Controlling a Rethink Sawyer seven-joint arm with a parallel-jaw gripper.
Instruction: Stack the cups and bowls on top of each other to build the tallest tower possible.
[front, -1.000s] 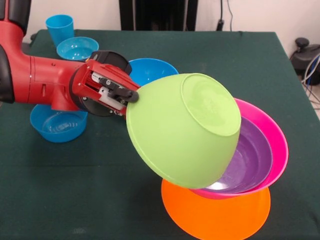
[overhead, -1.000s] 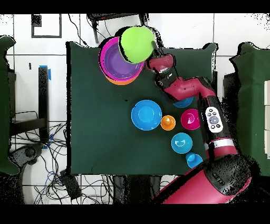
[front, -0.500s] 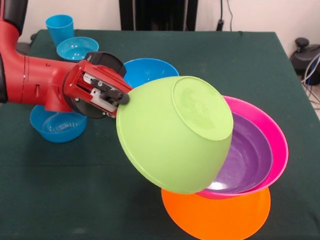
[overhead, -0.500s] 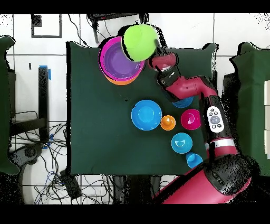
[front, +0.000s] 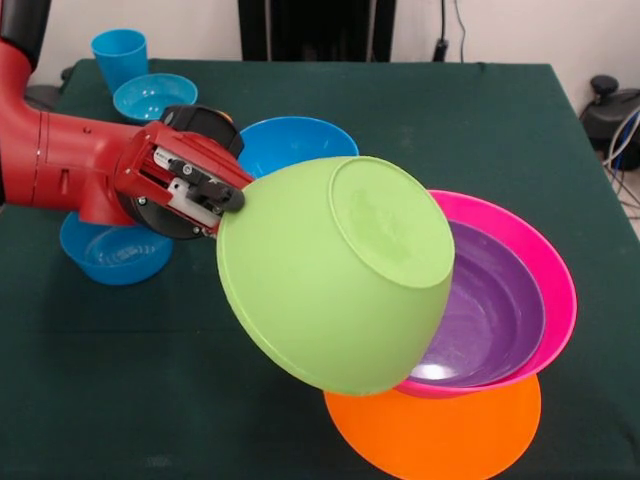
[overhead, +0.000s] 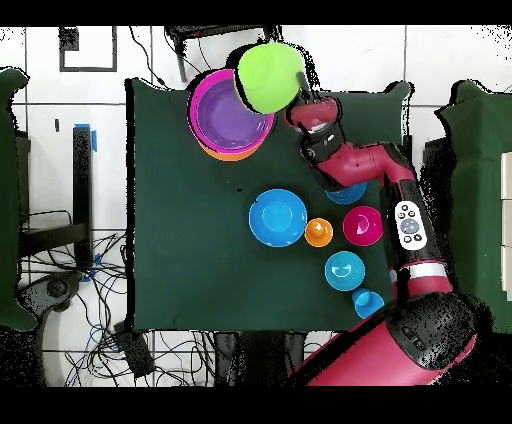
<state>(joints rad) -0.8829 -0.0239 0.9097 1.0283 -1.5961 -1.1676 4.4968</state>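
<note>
Drawn back leftward in the front view, the end effector (front: 228, 197) stays clamped on the green bowl's (front: 335, 270) rim. That tilted bowl overlaps the left edge of the tower (front: 490, 310), which lies rightward.

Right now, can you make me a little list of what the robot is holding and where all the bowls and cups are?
claw: shut on the green bowl's rim
green bowl: held in the air, tilted, bottom facing the front camera
tower: purple bowl nested in pink bowl, on the orange bowl
big blue bowl: on the table behind the green bowl
small light blue bowls: one under the arm, one near the far corner
blue cup: upright, far corner
orange cup: beside the big blue bowl
</note>
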